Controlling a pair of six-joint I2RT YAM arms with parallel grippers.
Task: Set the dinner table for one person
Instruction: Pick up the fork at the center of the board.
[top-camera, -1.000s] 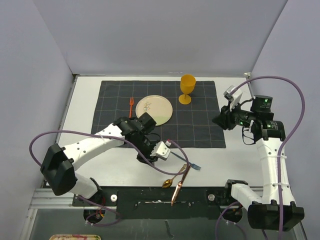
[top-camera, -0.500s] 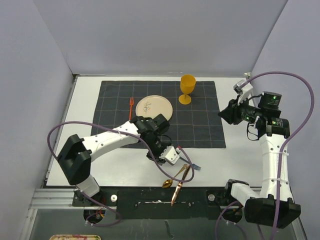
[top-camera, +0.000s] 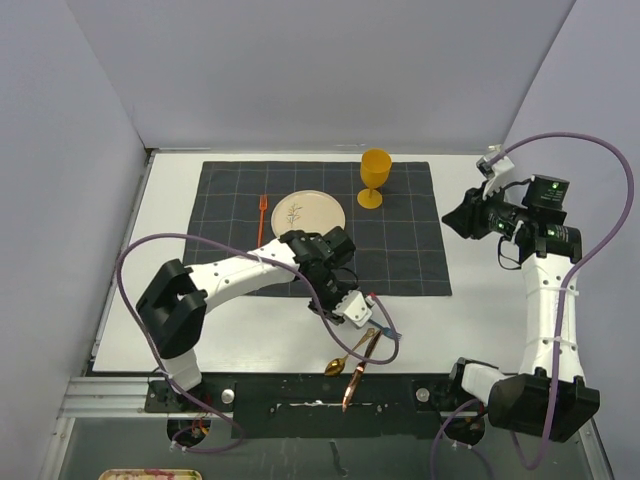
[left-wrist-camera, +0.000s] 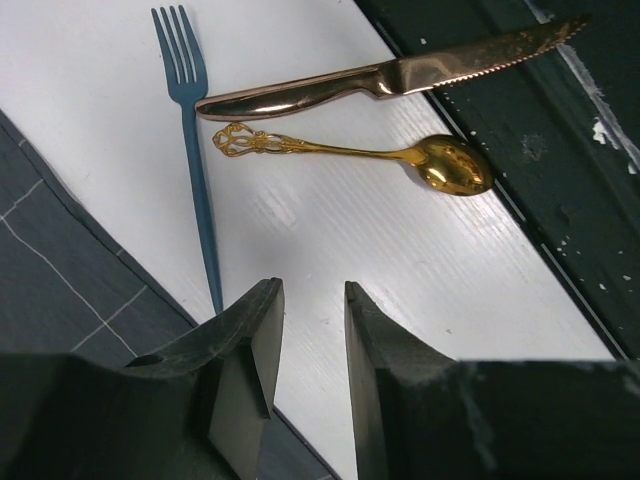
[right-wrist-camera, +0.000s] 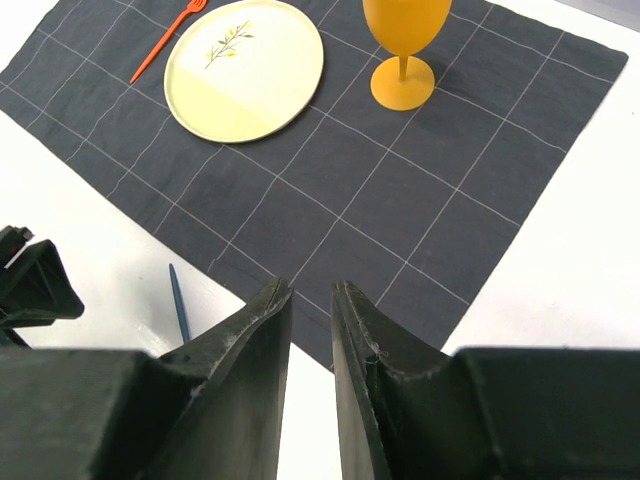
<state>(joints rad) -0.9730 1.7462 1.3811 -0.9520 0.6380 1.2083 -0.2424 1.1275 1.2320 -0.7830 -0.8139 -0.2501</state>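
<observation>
Your left gripper (left-wrist-camera: 308, 300) hovers, jaws narrowly apart, empty — blue fork (left-wrist-camera: 197, 180) looks next: straddle its handle crosswise, then close.

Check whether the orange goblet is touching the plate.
Apart. In the right wrist view, dark cloth shows between the orange goblet and the plate.

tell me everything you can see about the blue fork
The blue fork is slim, matte teal, with four tines and a long thin straight handle. It lies flat on the white tabletop, just off the edge of the dark cloth. The copper knife's handle end meets its neck; the gold spoon's ornate handle ends close beside it. The left tool hovers open by its handle end, not gripping it.
</observation>
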